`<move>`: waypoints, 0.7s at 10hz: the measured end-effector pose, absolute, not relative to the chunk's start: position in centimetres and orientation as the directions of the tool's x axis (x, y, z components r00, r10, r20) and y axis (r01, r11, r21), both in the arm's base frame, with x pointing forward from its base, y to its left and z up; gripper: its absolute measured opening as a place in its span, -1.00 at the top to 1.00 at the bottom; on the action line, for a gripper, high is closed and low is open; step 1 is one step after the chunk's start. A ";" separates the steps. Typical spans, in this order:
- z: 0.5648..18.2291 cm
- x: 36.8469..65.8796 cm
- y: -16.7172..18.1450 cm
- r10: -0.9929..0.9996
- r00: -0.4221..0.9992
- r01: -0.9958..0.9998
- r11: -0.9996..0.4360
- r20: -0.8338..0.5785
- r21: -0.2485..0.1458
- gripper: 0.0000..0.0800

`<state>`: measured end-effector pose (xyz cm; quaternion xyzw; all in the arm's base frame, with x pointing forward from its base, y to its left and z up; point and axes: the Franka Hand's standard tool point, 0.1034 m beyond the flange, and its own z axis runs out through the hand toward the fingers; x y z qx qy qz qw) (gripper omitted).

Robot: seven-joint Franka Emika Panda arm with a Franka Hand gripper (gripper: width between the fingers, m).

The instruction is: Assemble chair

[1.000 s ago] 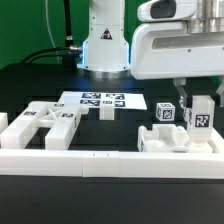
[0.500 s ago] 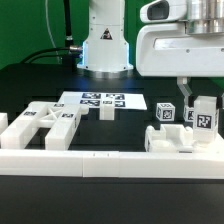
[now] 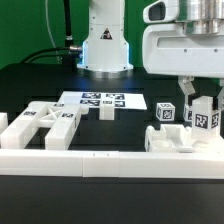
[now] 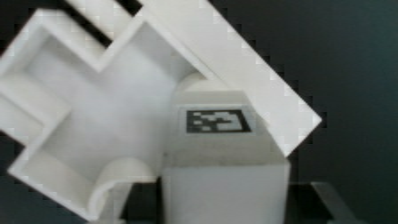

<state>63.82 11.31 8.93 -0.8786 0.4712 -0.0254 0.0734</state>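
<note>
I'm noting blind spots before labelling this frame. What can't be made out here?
- Exterior view: whether the gripper actually clamps the tagged leg. The contact is too small to see.
- Exterior view: the lower edge of the white slab is hidden behind the border rail.
- Wrist view: slightly blurred, but the pattern on the tag is visible. The fingers don't show.
- Exterior view: the top edge cuts off the arm.

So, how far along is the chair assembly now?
Still early: no parts look clearly joined. In hand: the gripper seems closed on a tagged leg, held upright at the flat slab. Left to do: the tagged cube, the cut-out frames and the small block lie apart on the table.
</note>
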 end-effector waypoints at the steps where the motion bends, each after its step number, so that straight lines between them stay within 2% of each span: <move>1: 8.9 63.9 11.4 -0.883 0.468 -0.875 -0.456 -0.043 -0.159 0.28; 3: 8.9 64.0 11.5 -0.932 0.357 -0.925 -0.343 -0.065 -0.163 0.28; 4: 8.9 64.0 11.5 -0.931 0.359 -0.925 -0.345 -0.065 -0.162 0.10; 5: 8.9 64.0 11.6 -0.922 0.381 -0.915 -0.368 -0.061 -0.164 0.10; 6: 8.9 64.0 11.6 -0.908 0.415 -0.901 -0.401 -0.055 -0.166 -0.36; 7: 8.9 64.0 11.6 -0.892 0.449 -0.884 -0.435 -0.049 -0.168 -0.36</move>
